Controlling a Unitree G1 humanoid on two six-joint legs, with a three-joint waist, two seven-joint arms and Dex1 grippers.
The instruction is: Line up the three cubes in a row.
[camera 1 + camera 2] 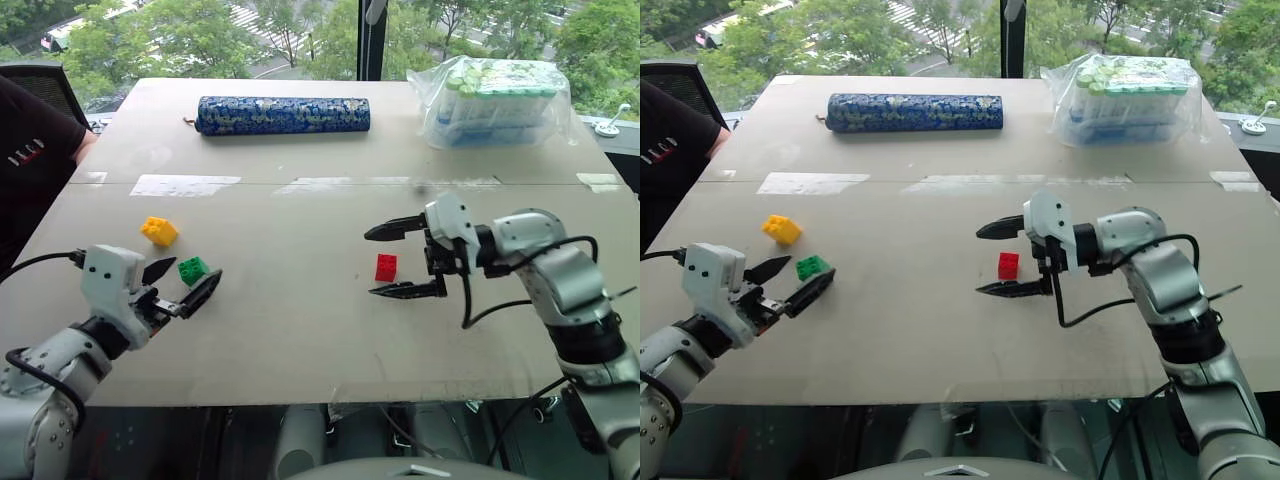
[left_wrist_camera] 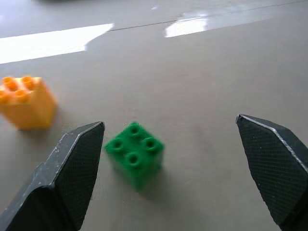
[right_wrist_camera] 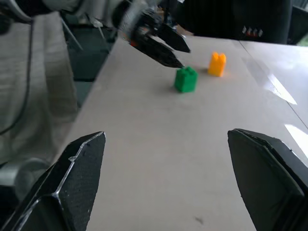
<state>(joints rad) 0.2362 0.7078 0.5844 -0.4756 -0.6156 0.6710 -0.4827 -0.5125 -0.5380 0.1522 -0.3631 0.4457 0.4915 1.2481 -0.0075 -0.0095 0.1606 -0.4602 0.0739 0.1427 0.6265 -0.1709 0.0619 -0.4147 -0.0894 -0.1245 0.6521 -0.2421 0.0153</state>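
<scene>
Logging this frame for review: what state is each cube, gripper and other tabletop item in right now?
yellow cube: on the table, studs up, free.
green cube: on the table between the left gripper's open fingers, not gripped.
red cube: on the table, free, below the right gripper's spread fingers.
left gripper: open.
right gripper: open, empty.
blue roll: lying flat.
plastic bag: resting, filled.

Both arms reach over the table, left hand [image 1: 185,285] and right hand [image 1: 400,260] spread wide, holding nothing.
</scene>
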